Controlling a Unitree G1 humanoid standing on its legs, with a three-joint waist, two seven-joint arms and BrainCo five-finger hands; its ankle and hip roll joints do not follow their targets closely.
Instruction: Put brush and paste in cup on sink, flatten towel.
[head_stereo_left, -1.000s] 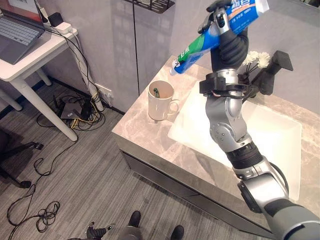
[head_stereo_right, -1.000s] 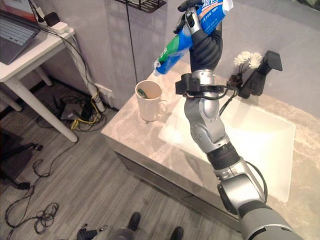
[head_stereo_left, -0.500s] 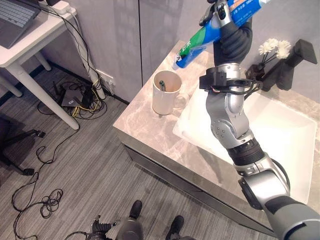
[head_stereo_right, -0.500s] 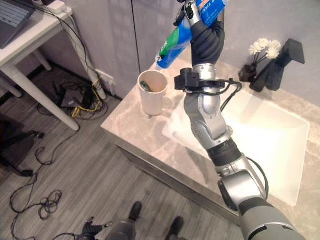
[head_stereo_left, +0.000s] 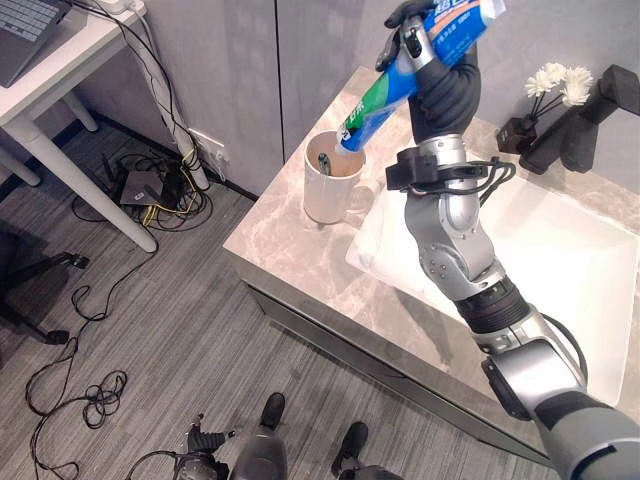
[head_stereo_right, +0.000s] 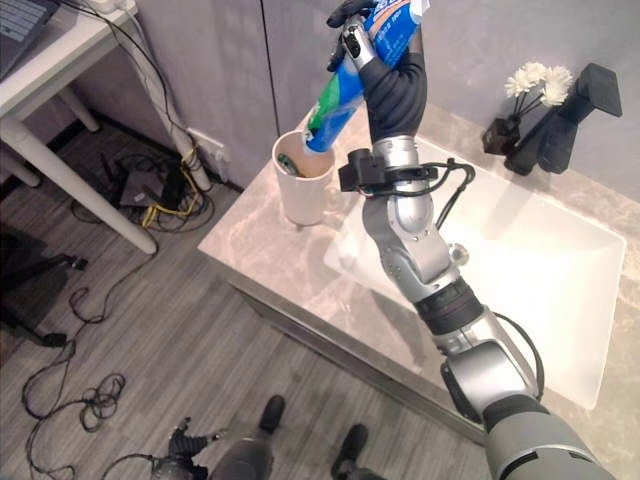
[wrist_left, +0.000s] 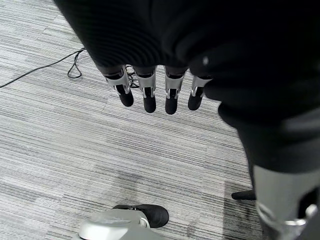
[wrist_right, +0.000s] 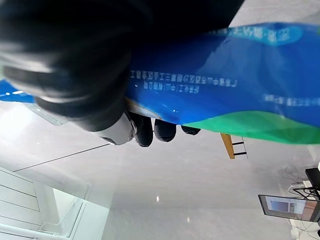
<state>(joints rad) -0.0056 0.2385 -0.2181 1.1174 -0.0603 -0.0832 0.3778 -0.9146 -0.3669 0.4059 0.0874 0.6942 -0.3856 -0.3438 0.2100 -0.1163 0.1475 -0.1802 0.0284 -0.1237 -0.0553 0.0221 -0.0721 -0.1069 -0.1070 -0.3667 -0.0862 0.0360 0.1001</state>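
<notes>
The cup (head_stereo_left: 330, 188) stands on the bench (head_stereo_left: 290, 250) at its left end, just left of the sink basin (head_stereo_left: 560, 260). A brush (head_stereo_left: 322, 163) stands inside the cup. The toothpaste tube (head_stereo_left: 400, 80), slanted, has its lower end at the cup's rim and its upper end in the right hand (head_stereo_left: 440, 70) above. A small vase of flowers (head_stereo_left: 545, 95) sits at the far edge beside the tap (head_stereo_left: 590, 125). A desk (head_stereo_left: 60, 70) stands on the floor to the far left.

Even, diffuse indoor light falls from above. The white sink (head_stereo_left: 570, 270) is the brightest area, close to glare. The counter (head_stereo_left: 290, 240) carries only soft, faint shadows beside the cup (head_stereo_left: 325, 195). The floor (wrist_left: 75, 145) is evenly lit, and a small highlight marks the pale ceiling (wrist_right: 157, 198).
</notes>
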